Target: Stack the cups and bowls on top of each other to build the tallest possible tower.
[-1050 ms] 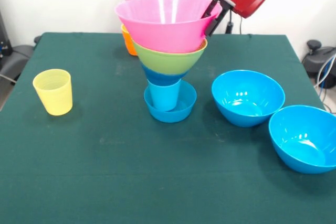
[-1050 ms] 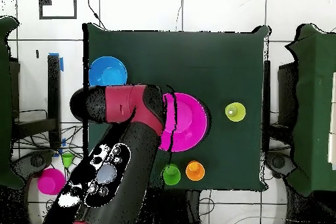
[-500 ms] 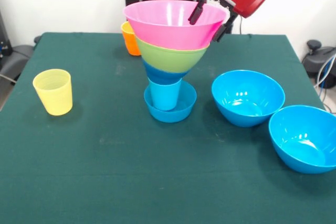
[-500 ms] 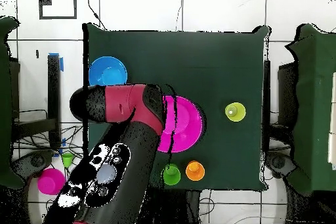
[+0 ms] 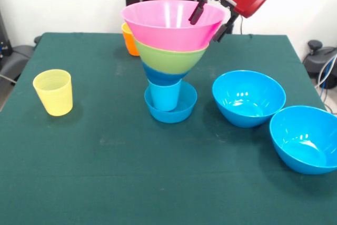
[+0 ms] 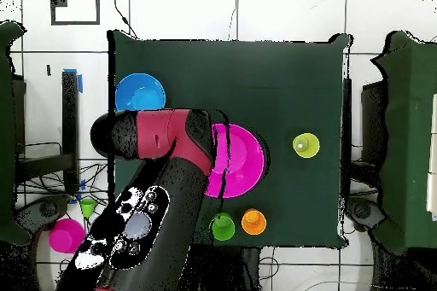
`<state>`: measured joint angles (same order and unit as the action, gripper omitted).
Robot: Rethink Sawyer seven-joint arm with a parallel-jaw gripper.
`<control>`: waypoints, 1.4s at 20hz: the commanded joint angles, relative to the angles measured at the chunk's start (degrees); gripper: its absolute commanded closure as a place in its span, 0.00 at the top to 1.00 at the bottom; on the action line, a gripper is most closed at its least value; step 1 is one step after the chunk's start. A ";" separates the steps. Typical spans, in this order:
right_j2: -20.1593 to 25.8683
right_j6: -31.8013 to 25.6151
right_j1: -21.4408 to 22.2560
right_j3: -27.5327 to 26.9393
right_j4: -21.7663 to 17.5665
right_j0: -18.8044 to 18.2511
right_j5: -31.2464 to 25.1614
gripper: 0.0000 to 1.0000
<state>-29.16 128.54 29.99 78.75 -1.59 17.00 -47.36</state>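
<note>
Two loose blue bowls (image 5: 248, 98), one yellow cup (image 5: 53, 92), one tower (image 5: 169, 51)

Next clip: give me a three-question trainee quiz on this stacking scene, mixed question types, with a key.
1. True or false: the pink bowl tops the tower.
2. What stands in the small blue bowl at the base? A) yellow cup B) light blue cup C) orange cup
3. How many large blue bowls sit loose in the front view?

Key: 1 true, with the open tool straddling its rim. 2 B, the light blue cup. 3 two.
</note>
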 commanded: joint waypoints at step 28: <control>3.17 -5.35 8.15 -6.11 -4.94 -5.86 -9.72 1.00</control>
<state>-29.31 128.54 38.02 73.80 -1.89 13.38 -52.73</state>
